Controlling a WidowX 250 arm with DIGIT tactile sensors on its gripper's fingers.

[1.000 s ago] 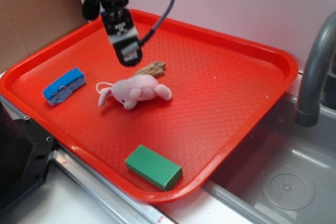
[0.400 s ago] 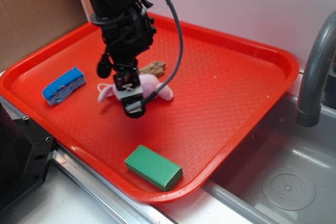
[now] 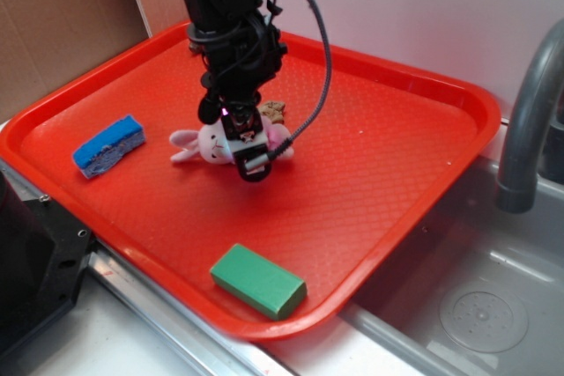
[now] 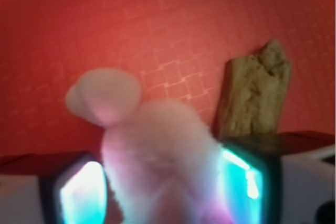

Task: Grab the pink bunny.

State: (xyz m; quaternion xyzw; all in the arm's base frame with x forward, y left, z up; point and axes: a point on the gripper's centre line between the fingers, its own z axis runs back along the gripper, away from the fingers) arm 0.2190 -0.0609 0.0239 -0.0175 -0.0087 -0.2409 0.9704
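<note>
straddling the pink bunny (image 3: 211, 142) on the red tray (image 3: 397, 173), the end effector (image 3: 247, 149) pinches its body.

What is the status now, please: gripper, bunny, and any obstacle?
Gripper down on the tray, fingers either side of the pink bunny. Closure unclear. Brown piece just beyond, not blocking.

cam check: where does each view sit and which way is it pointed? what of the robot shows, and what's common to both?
Exterior: raised off the near edge of the red tray, looking down across it; shows the arm, the gripper over the pink bunny, a blue sponge, a green block, a faucet.
Wrist: on the gripper, pointing down at the tray; only the jaws show, either side of the bunny.
Shared: bunny, tray, a brown piece.
</note>
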